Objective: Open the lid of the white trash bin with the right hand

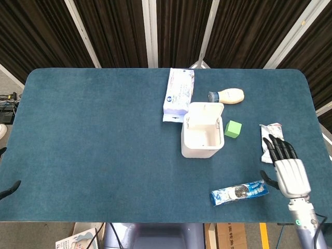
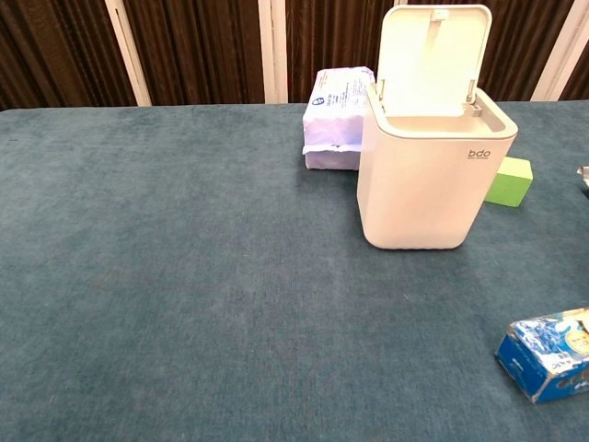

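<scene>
— Looking at the small white plastic trash bin (image 1: pixel 202 136), where does it sit?

— Right of the middle of the blue felt-covered table (image 1: pixel 93 145). Its flat white hinged lid (image 2: pixel 433 60) stands upright at the far edge, and the inside is open to view. A white and lilac pack of wipes (image 1: pixel 178 94) lies at its far left, just beside it. A small green foam cube (image 1: pixel 233 128) rests just to its right.

— And the right hand (image 1: pixel 287 165)?

— Well apart from the bin, over the near right part of the table. It holds nothing; its dark fingers (image 1: pixel 280 146) are stretched out and spread a little, pointing to the far side. The fingertips overlap the near end of a crinkled white and green snack packet (image 1: pixel 271 139); I cannot tell whether they touch it. The chest view does not show the hand at all.

— Anything near it?

— A long blue biscuit wrapper (image 1: pixel 239 192) lies just left of the hand, toward the near edge. A cream plastic bottle with a blue cap (image 1: pixel 226 96) lies on its side beyond the bin.

— The left hand?

— Only the head view shows it, just its dark fingertips at the left edge.
</scene>
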Robot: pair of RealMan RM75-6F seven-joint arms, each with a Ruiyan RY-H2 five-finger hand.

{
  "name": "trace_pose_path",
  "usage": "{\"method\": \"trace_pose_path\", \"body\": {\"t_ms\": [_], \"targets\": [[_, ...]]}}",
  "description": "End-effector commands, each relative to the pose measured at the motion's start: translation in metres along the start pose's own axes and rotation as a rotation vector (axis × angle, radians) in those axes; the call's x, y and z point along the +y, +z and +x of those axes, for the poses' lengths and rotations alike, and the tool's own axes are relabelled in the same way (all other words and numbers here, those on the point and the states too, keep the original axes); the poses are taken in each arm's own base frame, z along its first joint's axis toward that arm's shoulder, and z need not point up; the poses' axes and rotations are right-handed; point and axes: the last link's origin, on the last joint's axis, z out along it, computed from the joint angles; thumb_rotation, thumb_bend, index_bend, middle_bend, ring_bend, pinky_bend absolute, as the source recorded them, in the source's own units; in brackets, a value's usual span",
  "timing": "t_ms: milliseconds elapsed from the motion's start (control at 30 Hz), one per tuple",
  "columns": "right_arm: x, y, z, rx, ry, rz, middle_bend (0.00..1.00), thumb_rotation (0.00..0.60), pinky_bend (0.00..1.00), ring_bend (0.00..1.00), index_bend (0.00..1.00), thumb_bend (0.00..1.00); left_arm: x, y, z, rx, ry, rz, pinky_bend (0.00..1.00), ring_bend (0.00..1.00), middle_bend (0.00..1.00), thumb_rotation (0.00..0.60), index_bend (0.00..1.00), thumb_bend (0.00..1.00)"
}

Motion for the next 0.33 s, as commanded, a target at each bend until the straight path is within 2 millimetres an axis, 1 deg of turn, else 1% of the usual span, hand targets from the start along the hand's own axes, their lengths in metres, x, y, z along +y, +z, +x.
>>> {"method": "trace_pose_path", "body": {"t_ms": [33,167,333], "targets": [[0.012,-0.023,-0.013,0.013,0.015,-0.022,0.06,0.6,0.12,0.09,0.0,0.27,0.0,0.0,0.0,0.001,0.0,0.0,0.0,0.0,0.06,0.6,0.16,0.07],[0.02,-0.029,-0.016,0.03,-0.006,-0.045,0.06,0.6,0.11,0.08,0.0,0.27,-0.001,0.0,0.001,0.003,-0.001,0.001,0.0,0.0,0.06,0.6,0.16,0.07],[0.022,-0.03,-0.014,0.051,-0.008,-0.048,0.06,0.6,0.11,0.08,0.0,0.27,-0.001,0.0,0.0,0.001,0.0,-0.001,0.0,0.0,0.06,0.6,0.16,0.07]]}}
